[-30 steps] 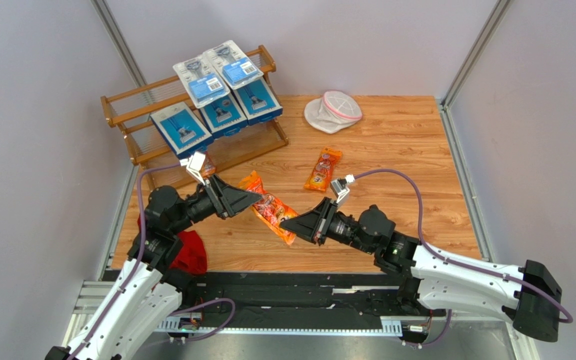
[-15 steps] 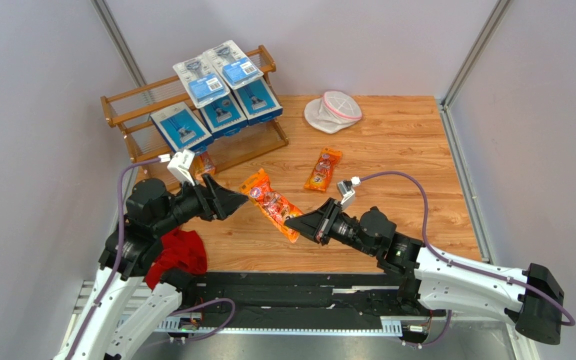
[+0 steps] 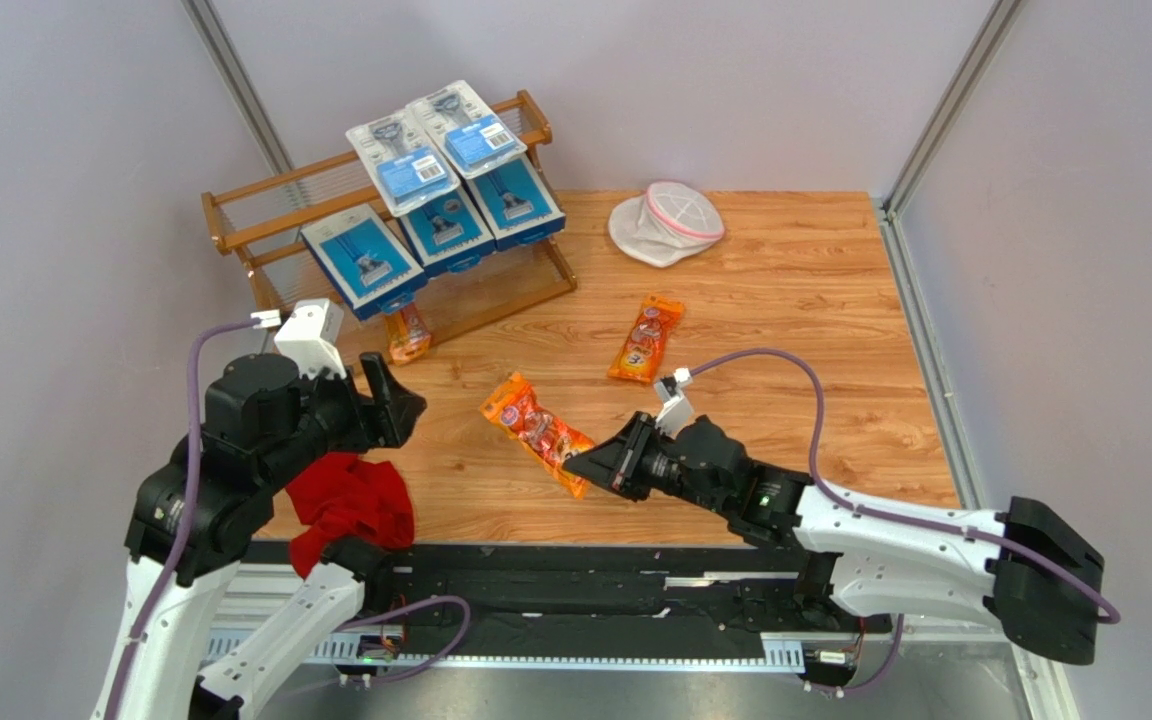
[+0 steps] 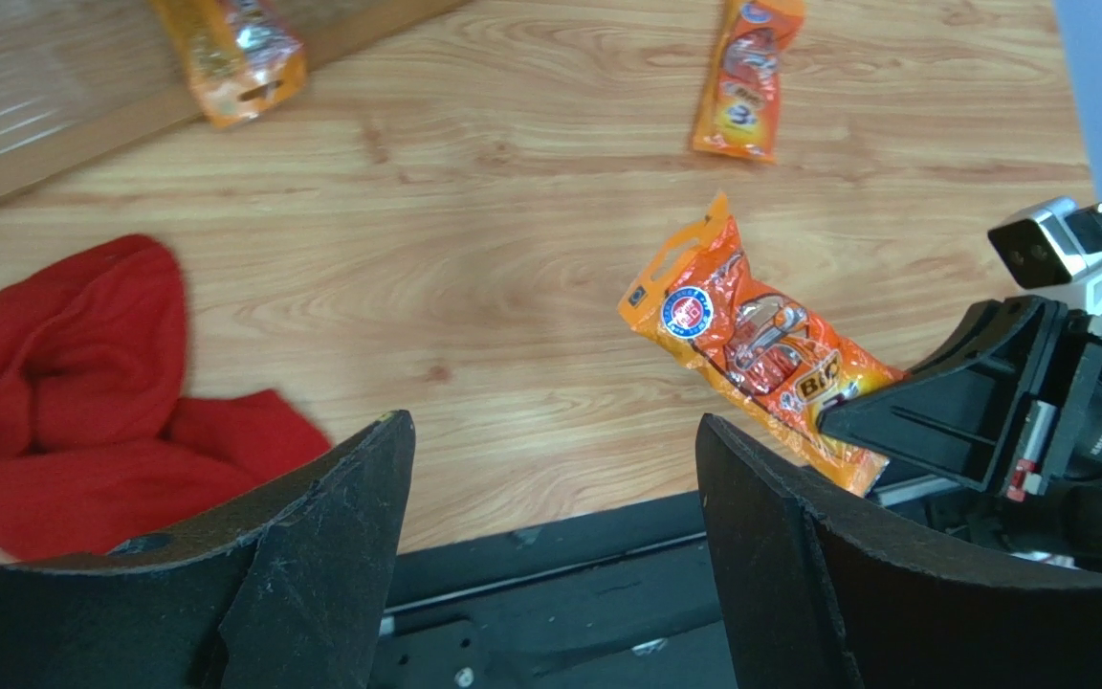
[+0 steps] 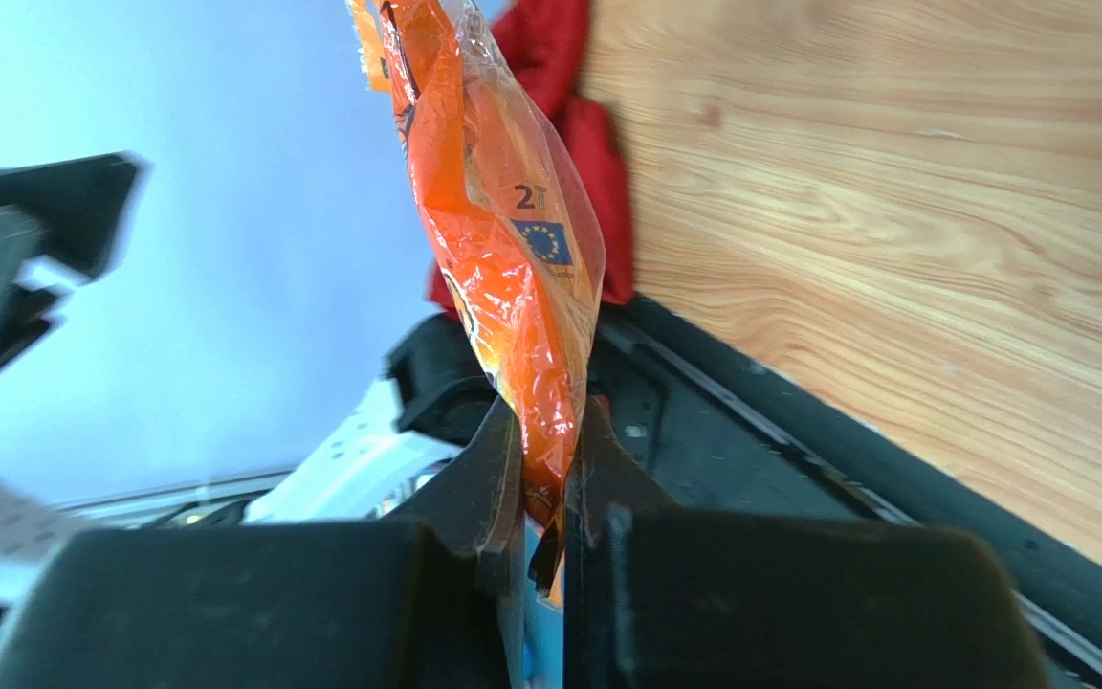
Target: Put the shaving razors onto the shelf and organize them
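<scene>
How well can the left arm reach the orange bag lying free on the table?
Probably yes: the left gripper is open, with bare table towards the loose bag; the held bag in the right gripper is near.

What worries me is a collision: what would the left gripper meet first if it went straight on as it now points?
Most likely the bare wooden table. The orange razor bag in the right gripper lies just beside that line; depth is unclear.

Glossy plastic orange bag [image 3: 537,431], smooth wood table [image 3: 793,285]

Red cloth [image 3: 357,503], white pouch [image 3: 668,221]
</scene>
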